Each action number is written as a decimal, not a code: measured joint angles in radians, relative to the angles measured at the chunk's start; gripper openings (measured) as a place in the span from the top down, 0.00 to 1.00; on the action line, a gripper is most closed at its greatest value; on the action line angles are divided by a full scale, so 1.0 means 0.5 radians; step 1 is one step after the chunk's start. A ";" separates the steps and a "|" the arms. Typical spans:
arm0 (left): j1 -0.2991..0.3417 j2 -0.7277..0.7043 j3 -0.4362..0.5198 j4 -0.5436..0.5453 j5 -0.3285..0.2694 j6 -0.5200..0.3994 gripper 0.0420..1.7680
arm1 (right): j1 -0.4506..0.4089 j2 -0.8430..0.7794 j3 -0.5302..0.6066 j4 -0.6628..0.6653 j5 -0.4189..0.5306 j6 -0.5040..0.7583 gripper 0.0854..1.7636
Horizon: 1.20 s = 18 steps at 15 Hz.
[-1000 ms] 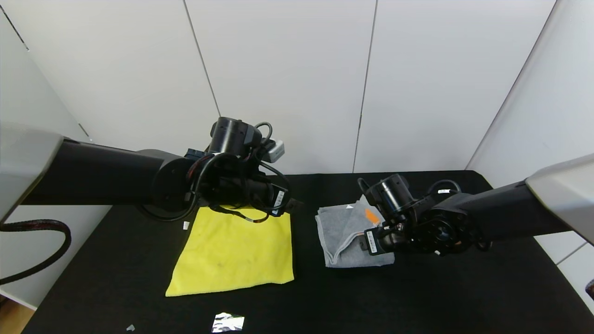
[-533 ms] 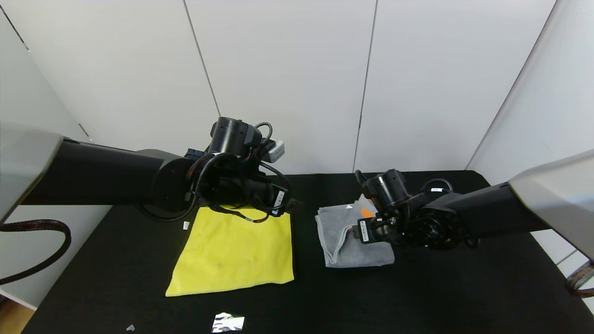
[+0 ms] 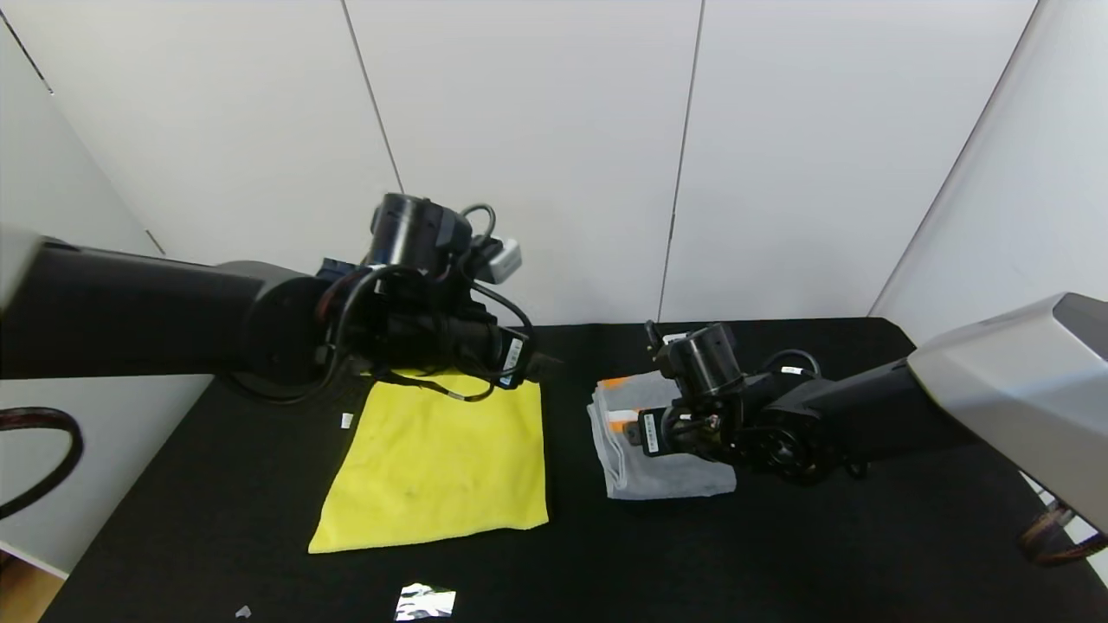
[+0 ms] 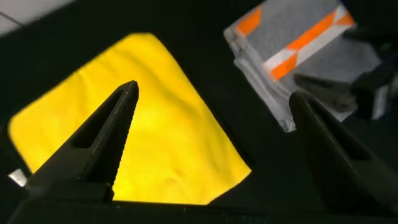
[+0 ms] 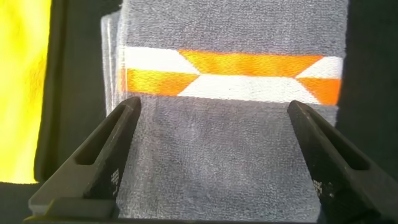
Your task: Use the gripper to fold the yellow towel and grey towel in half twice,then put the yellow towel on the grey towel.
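From my head camera, the yellow towel lies flat on the black table, on my left side, unfolded or at most folded once. My left gripper hangs above its far edge, and my arm hides that edge. The grey towel sits folded in a thick stack a narrow gap away to the right, with my right gripper low over it; my wrist covers most of the stack, so only its near and left edges show. A crumpled scrap of foil lies near the front table edge.

My left wrist camera shows what the head view cannot: my left fingers spread wide, holding nothing, high over the yellow towel, with the grey towel and its orange and white band beyond.

My right wrist camera looks down at a slant on the grey towel; my fingers stand wide apart, empty, spanning the stack's width. The orange and white band crosses the top layer. A strip of yellow towel is cut off at the frame's edge.
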 joint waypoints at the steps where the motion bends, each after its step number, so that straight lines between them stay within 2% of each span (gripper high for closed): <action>1: 0.000 -0.090 0.000 0.000 -0.001 0.000 0.03 | 0.003 0.001 -0.003 0.001 0.000 -0.001 0.04; 4: 0.000 -0.179 -0.001 -0.001 -0.001 0.000 0.03 | 0.005 -0.003 -0.006 0.010 -0.001 -0.002 0.04; 9: 0.000 0.080 0.000 0.000 0.000 0.001 0.03 | 0.021 -0.027 0.006 0.011 -0.001 -0.009 0.04; 13: 0.007 0.127 0.002 0.000 0.000 0.002 0.03 | 0.034 -0.057 0.014 0.017 -0.003 -0.023 0.04; 18: 0.088 0.119 0.000 0.060 0.002 0.058 0.03 | 0.040 -0.131 0.037 0.018 0.004 -0.114 0.04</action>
